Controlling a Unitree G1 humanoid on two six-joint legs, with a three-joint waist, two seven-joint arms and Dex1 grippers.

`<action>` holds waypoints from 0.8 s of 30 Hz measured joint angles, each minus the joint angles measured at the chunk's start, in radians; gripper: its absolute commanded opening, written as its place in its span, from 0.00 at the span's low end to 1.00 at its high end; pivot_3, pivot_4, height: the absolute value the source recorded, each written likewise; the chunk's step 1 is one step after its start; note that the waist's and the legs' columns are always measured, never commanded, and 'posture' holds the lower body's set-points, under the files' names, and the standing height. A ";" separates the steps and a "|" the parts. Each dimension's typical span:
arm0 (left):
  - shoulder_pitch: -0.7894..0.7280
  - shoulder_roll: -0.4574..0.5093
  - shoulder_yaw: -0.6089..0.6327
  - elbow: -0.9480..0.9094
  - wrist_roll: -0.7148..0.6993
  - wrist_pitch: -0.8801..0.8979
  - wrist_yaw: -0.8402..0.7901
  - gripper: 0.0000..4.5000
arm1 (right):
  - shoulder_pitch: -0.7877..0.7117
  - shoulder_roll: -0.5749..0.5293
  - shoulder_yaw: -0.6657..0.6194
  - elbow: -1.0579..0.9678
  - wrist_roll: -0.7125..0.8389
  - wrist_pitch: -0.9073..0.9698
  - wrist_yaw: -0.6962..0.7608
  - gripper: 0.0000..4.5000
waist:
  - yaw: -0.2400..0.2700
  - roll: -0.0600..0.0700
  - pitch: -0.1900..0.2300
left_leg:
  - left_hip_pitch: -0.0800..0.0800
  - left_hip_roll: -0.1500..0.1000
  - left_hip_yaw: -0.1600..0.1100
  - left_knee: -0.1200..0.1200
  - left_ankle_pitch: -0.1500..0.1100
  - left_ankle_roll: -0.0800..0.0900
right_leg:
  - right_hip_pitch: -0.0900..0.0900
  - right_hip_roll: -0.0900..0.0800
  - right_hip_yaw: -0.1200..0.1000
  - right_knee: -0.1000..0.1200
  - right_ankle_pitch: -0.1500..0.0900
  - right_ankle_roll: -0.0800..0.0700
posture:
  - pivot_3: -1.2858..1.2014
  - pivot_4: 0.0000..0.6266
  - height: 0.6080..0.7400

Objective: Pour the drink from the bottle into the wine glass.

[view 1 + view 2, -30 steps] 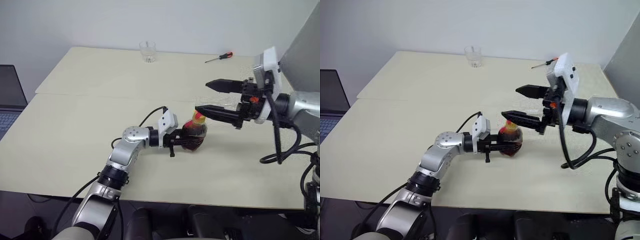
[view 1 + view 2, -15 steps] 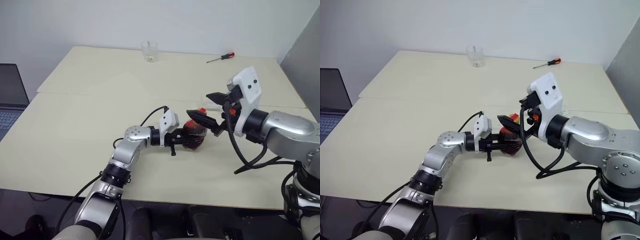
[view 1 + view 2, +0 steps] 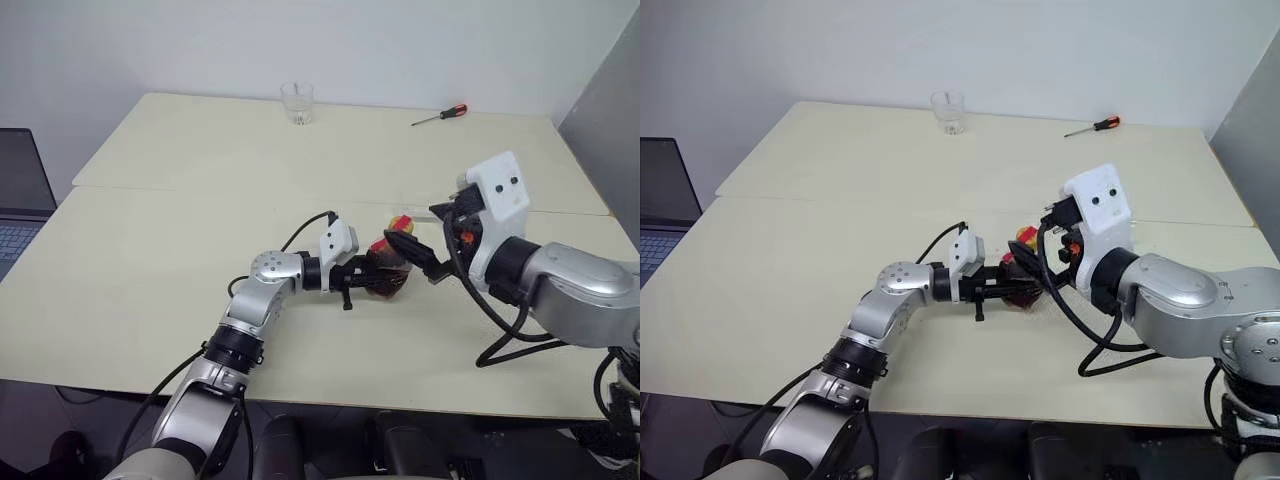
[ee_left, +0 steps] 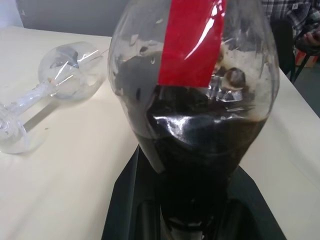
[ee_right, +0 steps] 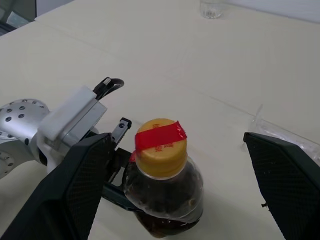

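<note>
The bottle (image 3: 388, 272) stands upright on the table (image 3: 180, 230), with dark drink (image 4: 200, 150) inside, a red label and a yellow cap (image 5: 160, 146). My left gripper (image 3: 372, 282) is shut on the bottle's body from the side. My right gripper (image 5: 175, 145) is open, its two black fingers (image 5: 75, 185) standing on either side of the cap without touching it. The wine glass (image 4: 65, 62) lies on its side on the table just beyond the bottle; part of it appears by the right finger in the right wrist view (image 5: 282, 132).
A short clear tumbler (image 3: 297, 102) stands at the table's far edge, and a red-handled screwdriver (image 3: 440, 115) lies at the far right. A laptop (image 3: 15, 195) sits off the table's left side. A grey panel (image 3: 605, 120) rises on the right.
My right gripper has come down and back toward the bottle and rolled over; its open fingers now flank the cap. The left gripper and the bottle have stayed put.
</note>
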 measured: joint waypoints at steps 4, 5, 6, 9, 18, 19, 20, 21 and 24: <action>-0.001 -0.005 0.000 0.009 0.001 -0.002 0.002 0.15 | -0.013 -0.035 0.061 -0.015 0.056 -0.079 -0.067 0.72 | 0.000 0.000 0.000 | 0.000 0.000 -0.001 0.000 0.000 0.000 | 0.000 0.000 0.000 0.000 0.000 0.000 | 0.52 0.24 1.00; -0.001 -0.006 0.000 0.010 0.001 -0.002 0.001 0.15 | -0.019 -0.041 0.074 -0.015 0.064 -0.097 -0.078 0.65 | 0.000 0.000 0.000 | -0.001 0.000 0.000 0.000 0.000 0.000 | 0.000 0.000 0.000 0.000 0.000 0.000 | 0.52 0.24 1.00; -0.001 -0.007 0.000 0.010 0.001 -0.002 0.001 0.15 | -0.023 -0.051 0.088 -0.015 0.073 -0.113 -0.084 0.57 | 0.000 0.000 0.000 | -0.001 0.000 0.000 0.000 0.000 0.000 | 0.000 0.000 0.000 0.000 0.000 0.000 | 0.52 0.24 1.00; -0.001 -0.009 0.000 0.013 0.001 -0.002 -0.002 0.15 | -0.030 -0.073 0.112 -0.016 0.085 -0.145 -0.097 0.50 | 0.000 0.000 0.000 | -0.001 0.000 -0.001 0.000 0.000 0.000 | 0.000 0.000 0.000 0.000 0.000 0.000 | 0.52 0.24 1.00; -0.011 -0.011 0.001 0.020 0.002 -0.002 -0.007 0.15 | -0.049 -0.079 0.162 -0.015 0.083 -0.202 -0.117 0.50 | 0.000 0.000 0.000 | -0.001 0.000 -0.001 0.000 0.000 0.000 | 0.000 0.000 0.000 0.000 0.000 0.000 | 0.52 0.24 1.00; -0.011 -0.011 0.001 0.022 0.002 -0.002 -0.007 0.15 | -0.049 -0.079 0.166 -0.015 0.082 -0.203 -0.118 0.50 | 0.000 0.000 0.000 | -0.001 0.000 -0.001 0.000 0.000 0.000 | 0.000 0.000 0.000 0.000 0.000 0.000 | 0.52 0.24 1.00; -0.011 -0.010 0.001 0.022 0.002 -0.002 -0.007 0.15 | -0.049 -0.079 0.167 -0.014 0.082 -0.205 -0.118 0.50 | 0.000 0.000 0.000 | -0.001 0.000 -0.001 0.000 0.000 0.000 | 0.000 0.000 0.000 0.000 0.000 0.000 | 0.52 0.24 1.00; -0.011 -0.010 0.001 0.023 0.002 -0.002 -0.007 0.15 | -0.050 -0.079 0.169 -0.014 0.082 -0.206 -0.119 0.50 | 0.000 0.000 0.000 | -0.001 0.000 -0.001 0.000 0.000 0.000 | 0.000 0.000 0.000 0.000 0.000 0.000 | 0.52 0.24 1.00; -0.011 -0.010 0.002 0.023 0.002 -0.002 -0.006 0.15 | -0.051 -0.080 0.173 -0.012 0.082 -0.210 -0.119 0.54 | 0.000 0.000 0.000 | -0.001 0.000 -0.001 0.000 0.000 0.000 | 0.000 0.000 0.000 0.000 0.000 0.000 | 0.52 0.24 1.00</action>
